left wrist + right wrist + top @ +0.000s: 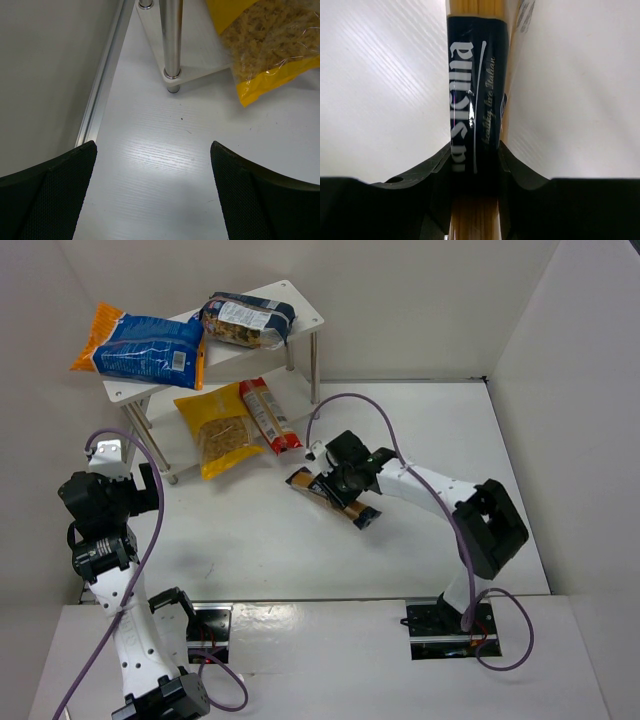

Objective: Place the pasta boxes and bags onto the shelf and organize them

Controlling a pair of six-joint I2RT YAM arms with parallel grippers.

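- Right hand point(476, 160) is pinching the long spaghetti packet point(476, 75) across its dark blue label, with 1 finger pressed on each narrow side.
- Left hand point(155, 185) is spread wide and holds nothing. It hangs well above the desk near a leg of the shelf point(300, 308), beside the corner of the yellow bag point(222, 430).
- You will find the spaghetti packet slanted at the middle of the desk point(250, 540), in front of the shelf. I cannot tell whether it is resting on the surface or lifted just off it.
- 4 packs sit on the 2 tiers. The blue-and-orange bag point(140, 345) and the dark-blue-and-clear bag point(248, 322) are on top. The yellow bag and the narrow red packet point(270, 415) are below, overhanging the front edge.
- Expect the packet to be light and fairly stiff along its length. Its glossy film is probably slippery, and the strands inside are likely brittle.
- Your hold near the middle looks right to me. A grip toward either end would probably let the long packet swing or slide.
- Squeeze only enough to stop it slipping, and keep it level.
- Watch the shelf legs when you bring it in, since a packet this long could catch on 1.
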